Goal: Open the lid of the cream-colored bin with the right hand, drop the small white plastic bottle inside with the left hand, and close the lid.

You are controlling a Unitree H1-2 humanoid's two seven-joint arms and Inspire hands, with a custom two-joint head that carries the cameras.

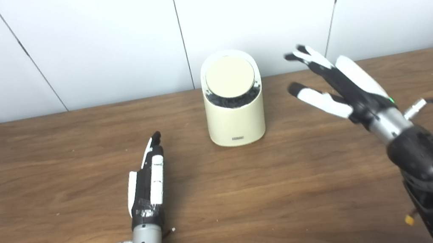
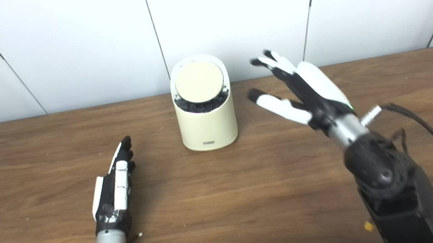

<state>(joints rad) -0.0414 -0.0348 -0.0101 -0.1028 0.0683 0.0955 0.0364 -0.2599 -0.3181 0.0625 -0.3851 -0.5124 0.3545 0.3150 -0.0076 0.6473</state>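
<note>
Two robot hands are pictured over a wooden table (image 1: 254,201) in the left eye view, with a cream-colored bin (image 1: 236,122) set upright between and beyond them, against white wall panels (image 1: 101,40). The left hand (image 1: 148,178) is seen low at the table, edge-on, its fingers stretched straight forward and held together, with nothing gripped; the bin stands ahead of it and off to its right, well apart. The right hand (image 1: 342,85) is raised above the table, its fingers (image 1: 312,58) and thumb spread wide and empty, pointed toward the bin, which lies just beyond its fingertips to its left without being touched. The round lid (image 1: 230,76) is shown seated in the bin's slanted top, a dark rim visible below it. In the right eye view the same arrangement is recorded from slightly to one side: the left hand (image 2: 116,183) flat and extended, the right hand (image 2: 302,89) splayed in the air, the bin (image 2: 208,127) near its thumb (image 2: 278,105) yet clear of it. The small white plastic bottle cannot be made out in either view.
</note>
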